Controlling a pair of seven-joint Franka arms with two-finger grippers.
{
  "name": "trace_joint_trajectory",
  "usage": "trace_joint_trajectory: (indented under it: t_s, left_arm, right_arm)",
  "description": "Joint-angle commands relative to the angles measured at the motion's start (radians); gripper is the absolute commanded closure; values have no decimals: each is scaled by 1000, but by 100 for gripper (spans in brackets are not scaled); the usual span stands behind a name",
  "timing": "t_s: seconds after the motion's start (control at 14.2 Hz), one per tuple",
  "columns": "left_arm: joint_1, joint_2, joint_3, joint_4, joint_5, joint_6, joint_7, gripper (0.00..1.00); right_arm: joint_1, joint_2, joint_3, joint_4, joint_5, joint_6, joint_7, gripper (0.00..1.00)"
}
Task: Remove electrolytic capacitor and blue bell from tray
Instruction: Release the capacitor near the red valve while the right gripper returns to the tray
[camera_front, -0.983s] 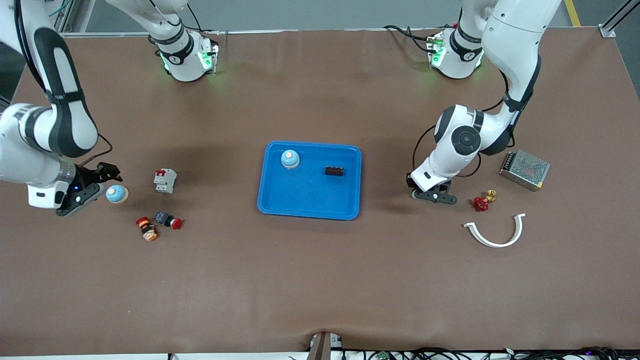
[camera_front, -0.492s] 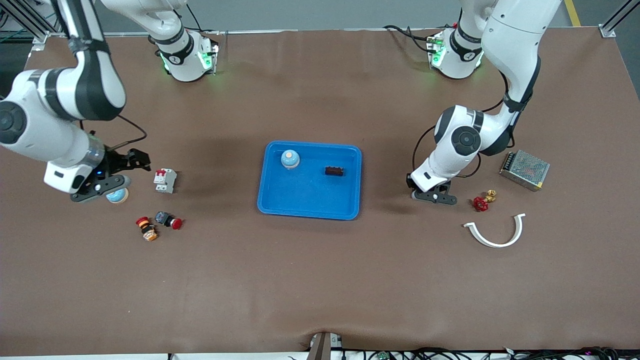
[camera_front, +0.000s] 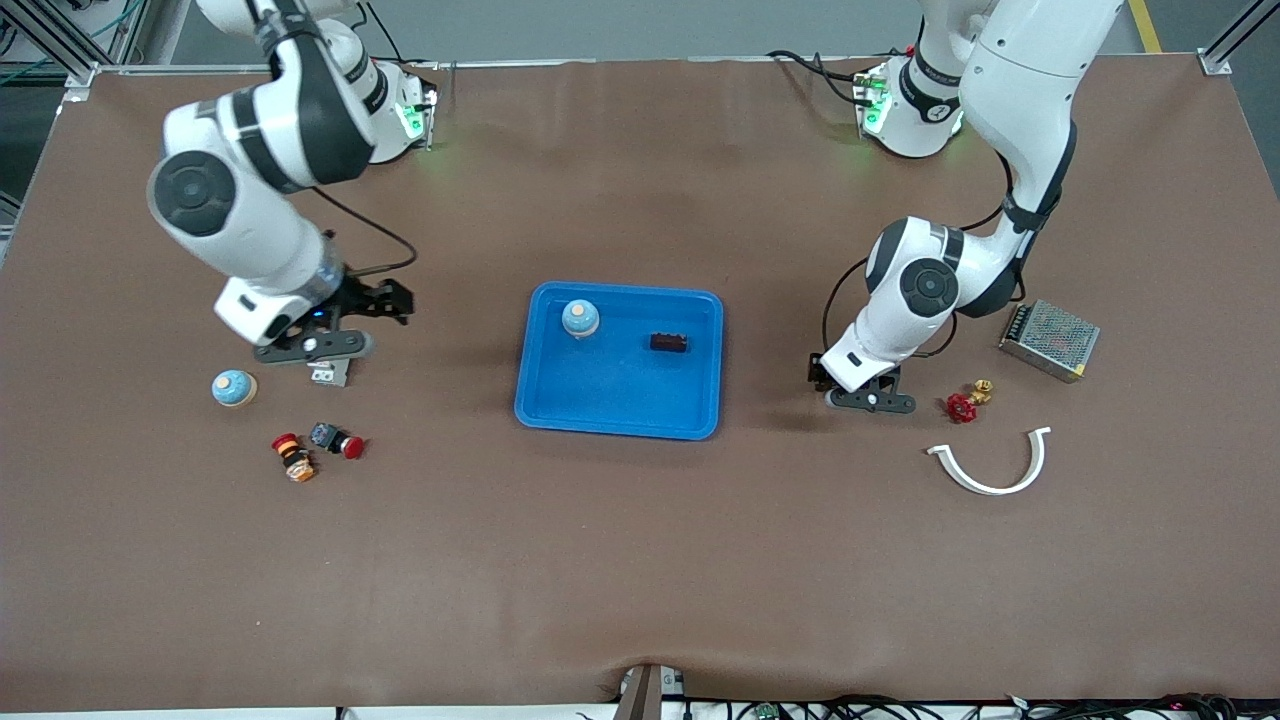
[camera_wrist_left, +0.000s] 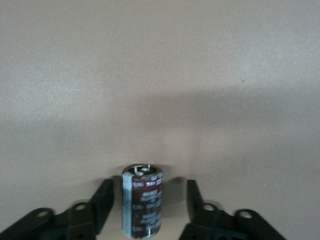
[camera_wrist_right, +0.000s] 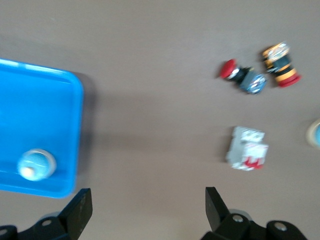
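Observation:
A blue tray (camera_front: 700, 400) sits mid-table and holds a blue bell (camera_front: 580, 318) and a small dark part (camera_front: 668, 343). A second blue bell (camera_front: 234, 388) rests on the table toward the right arm's end. My right gripper (camera_front: 312, 346) is open and empty, up over the white circuit breaker (camera_front: 331, 375). Its wrist view shows its spread fingers (camera_wrist_right: 80, 210), the tray (camera_wrist_right: 65, 85) and the breaker (camera_wrist_right: 246, 149). My left gripper (camera_front: 866, 399) is low at the table, open around a brown capacitor (camera_wrist_left: 142, 207), with a gap on each side.
Two push buttons (camera_front: 337, 440) (camera_front: 293, 456) lie nearer the front camera than the breaker. A red valve (camera_front: 962, 406), a brass fitting (camera_front: 981, 391), a white curved piece (camera_front: 990, 470) and a metal power supply (camera_front: 1049, 339) lie toward the left arm's end.
My right gripper has risen from beside the loose bell and moved toward the tray, empty. The bell stays on the table. The left arm has hardly moved.

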Motion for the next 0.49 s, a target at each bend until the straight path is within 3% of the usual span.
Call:
trace_joint_trajectory:
  t_s: [0.0, 0.42]
  left_arm:
    - [-2, -7, -3, 18, -12, -28, -42, 0]
    - [-2, -21, -4, 131, -12, -211, -147, 0]
  right_arm:
    - [84, 9, -13, -22, 55, 50, 144, 0]
    - [238, 91, -13, -29, 62, 169, 438, 0]
